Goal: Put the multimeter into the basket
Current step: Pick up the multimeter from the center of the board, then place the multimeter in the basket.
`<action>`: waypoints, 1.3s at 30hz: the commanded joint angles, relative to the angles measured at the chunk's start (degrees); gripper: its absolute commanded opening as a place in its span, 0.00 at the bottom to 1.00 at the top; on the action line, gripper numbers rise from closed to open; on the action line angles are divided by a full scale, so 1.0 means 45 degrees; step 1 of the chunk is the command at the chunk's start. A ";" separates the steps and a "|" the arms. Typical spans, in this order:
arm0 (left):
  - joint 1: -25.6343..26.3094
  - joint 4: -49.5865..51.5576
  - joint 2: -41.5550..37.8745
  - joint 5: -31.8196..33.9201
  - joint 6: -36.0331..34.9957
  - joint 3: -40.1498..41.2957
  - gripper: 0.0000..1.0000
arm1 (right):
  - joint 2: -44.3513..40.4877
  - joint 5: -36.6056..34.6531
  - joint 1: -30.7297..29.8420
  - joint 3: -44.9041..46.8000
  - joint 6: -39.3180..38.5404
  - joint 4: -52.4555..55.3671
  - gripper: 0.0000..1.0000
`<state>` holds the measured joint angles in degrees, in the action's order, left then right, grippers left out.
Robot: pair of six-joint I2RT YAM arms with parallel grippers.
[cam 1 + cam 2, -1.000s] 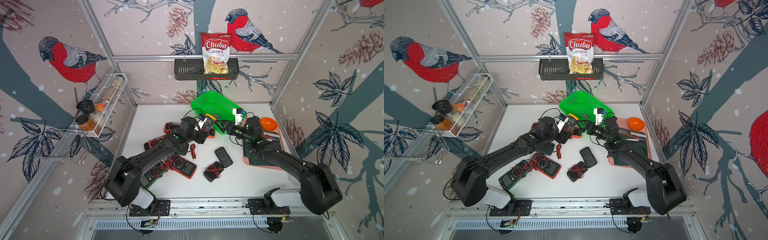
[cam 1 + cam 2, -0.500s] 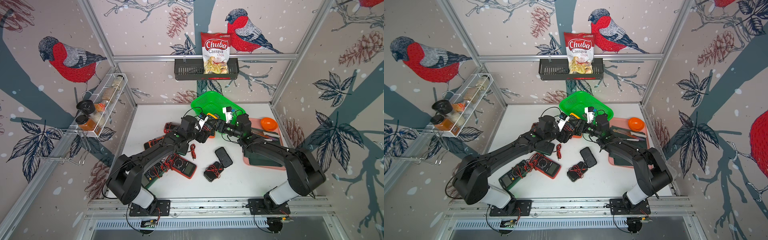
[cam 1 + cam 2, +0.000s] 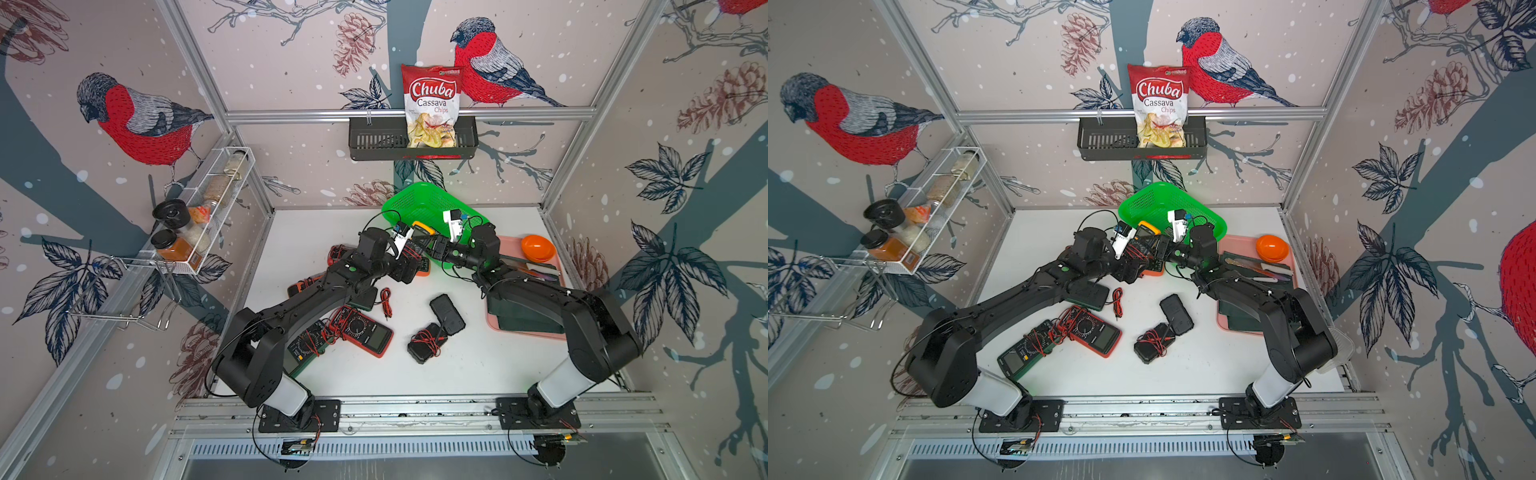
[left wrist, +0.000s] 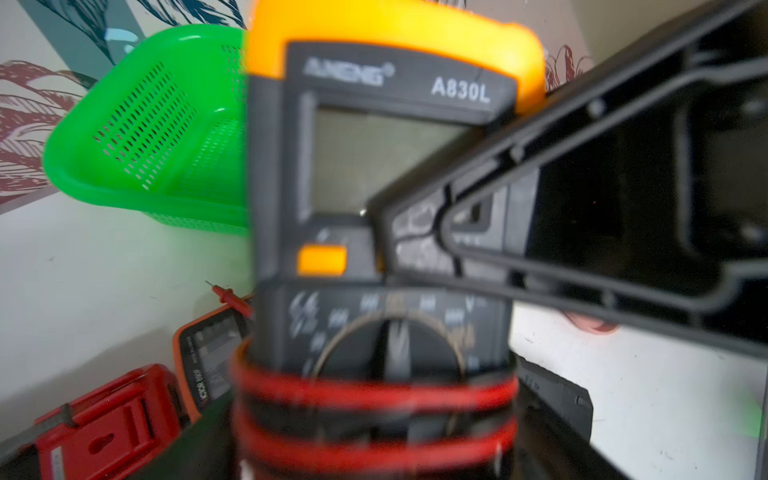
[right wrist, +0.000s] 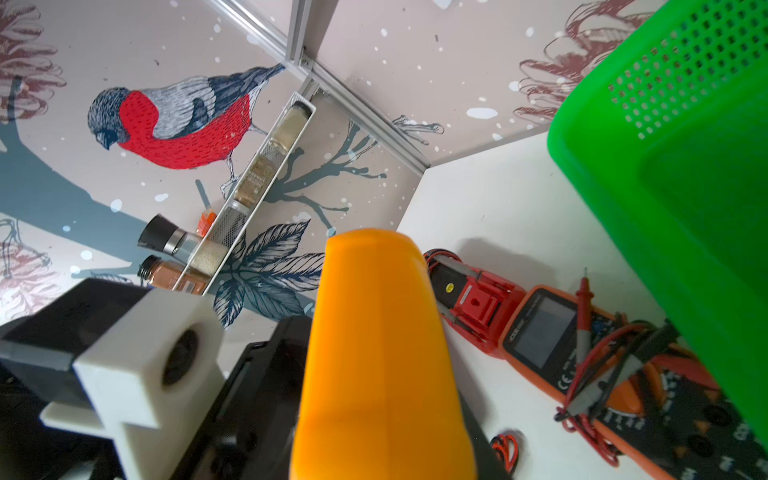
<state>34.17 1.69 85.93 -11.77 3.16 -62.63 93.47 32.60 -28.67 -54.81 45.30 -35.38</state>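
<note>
We logged the right jaws newly closed on the meter [image 4: 386, 145] near the basket [image 4: 137, 124]. We could not tell whether the left jaws had released it. Handover likely underway.

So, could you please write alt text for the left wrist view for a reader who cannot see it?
A yellow-and-grey handheld multimeter marked A830L, red test leads wound round its lower half, fills the blurred frame, with the right end effector across its face. Behind sits the bright green perforated plastic basket on the white table.
</note>
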 commanded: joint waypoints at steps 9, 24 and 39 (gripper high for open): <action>-0.0329 -0.2413 -0.2756 0.2246 0.1065 0.1736 0.98 | 0.2361 -0.1356 0.2106 -0.2495 0.1270 -0.1489 0.13; -0.0925 -0.2856 -0.4273 0.4005 0.2498 0.3763 0.98 | 0.9329 -0.2932 0.2341 -0.9303 0.2390 -0.1414 0.10; -0.1013 -0.3344 -0.3916 0.3812 0.3174 0.4156 0.98 | 1.2184 -0.3499 0.1763 -1.2539 0.2294 0.1221 0.13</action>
<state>29.76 -10.04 68.16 5.96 16.56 -44.05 147.52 17.02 -20.58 -110.10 55.44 -30.52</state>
